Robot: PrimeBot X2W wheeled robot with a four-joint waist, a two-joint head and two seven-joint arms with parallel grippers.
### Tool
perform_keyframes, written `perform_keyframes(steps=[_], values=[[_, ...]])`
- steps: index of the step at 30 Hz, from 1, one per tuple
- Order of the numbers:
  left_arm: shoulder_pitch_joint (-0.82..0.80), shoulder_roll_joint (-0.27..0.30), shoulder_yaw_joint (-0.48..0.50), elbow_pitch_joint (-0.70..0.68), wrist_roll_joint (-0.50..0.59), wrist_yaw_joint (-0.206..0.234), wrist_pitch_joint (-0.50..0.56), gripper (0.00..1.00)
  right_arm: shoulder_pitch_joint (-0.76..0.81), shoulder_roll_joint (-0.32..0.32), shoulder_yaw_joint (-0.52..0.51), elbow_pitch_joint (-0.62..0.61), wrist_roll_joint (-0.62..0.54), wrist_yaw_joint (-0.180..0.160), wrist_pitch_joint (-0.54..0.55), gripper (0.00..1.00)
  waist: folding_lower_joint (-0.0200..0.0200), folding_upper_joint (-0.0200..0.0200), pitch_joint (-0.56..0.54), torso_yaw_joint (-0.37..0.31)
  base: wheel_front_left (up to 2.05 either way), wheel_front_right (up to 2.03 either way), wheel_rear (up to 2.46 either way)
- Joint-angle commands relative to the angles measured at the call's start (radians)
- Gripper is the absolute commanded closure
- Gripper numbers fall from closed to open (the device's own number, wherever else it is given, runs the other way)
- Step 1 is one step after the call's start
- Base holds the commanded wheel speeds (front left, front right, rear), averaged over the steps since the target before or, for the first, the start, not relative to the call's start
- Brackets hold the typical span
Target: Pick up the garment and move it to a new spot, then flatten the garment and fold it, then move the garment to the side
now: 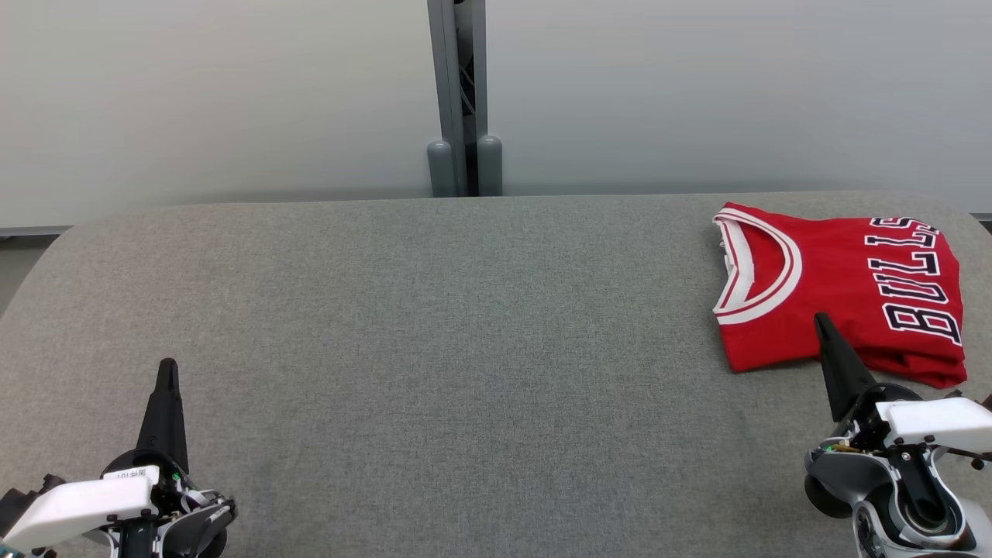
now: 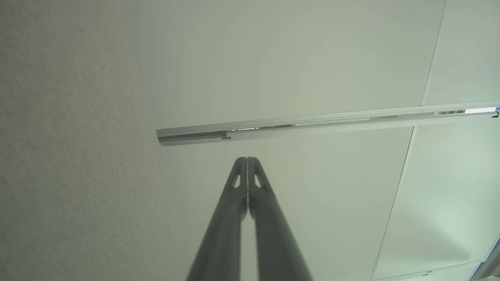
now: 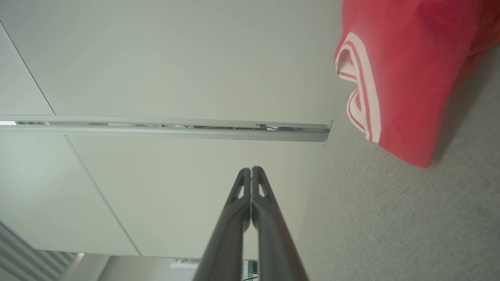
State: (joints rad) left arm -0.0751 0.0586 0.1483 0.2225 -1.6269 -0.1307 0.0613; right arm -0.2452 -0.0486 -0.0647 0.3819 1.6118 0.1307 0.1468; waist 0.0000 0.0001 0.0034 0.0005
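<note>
A grey fabric surface (image 1: pixel 434 325) fills the lower frame, with a pale wall (image 1: pixel 194 93) behind it and a grey post (image 1: pixel 463 93) at upper centre. Nothing lies between the arms. The red jersey (image 1: pixel 845 287), folded, with white collar trim and dark lettering, lies at the upper right of the surface. The left end effector (image 1: pixel 167 366), lower left, is clenched on nothing, well apart from the jersey. The right end effector (image 1: pixel 820 319), lower right, is also clenched and empty; its tip overlaps the jersey's near edge in the head view, while its wrist view shows it clear of the cloth
</note>
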Motion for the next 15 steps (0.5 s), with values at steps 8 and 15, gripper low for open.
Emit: perform_keyframes(steps=[8, 15], values=[[-0.019, 0.004, 0.006, 0.000, 0.005, -0.006, 0.004, 1.00, -0.005, -0.005, -0.004, 0.002, -0.003, 0.000, 0.003, 1.00, 0.0000, -0.0001, 0.000, 0.000, 0.00, 0.00, 0.00], [-0.019, 0.003, 0.007, 0.000, 0.005, -0.006, 0.004, 1.00, -0.005, -0.005, -0.004, 0.002, -0.003, 0.000, 0.003, 1.00, 0.0000, -0.0001, 0.000, 0.000, 0.00, 0.00, 0.00]])
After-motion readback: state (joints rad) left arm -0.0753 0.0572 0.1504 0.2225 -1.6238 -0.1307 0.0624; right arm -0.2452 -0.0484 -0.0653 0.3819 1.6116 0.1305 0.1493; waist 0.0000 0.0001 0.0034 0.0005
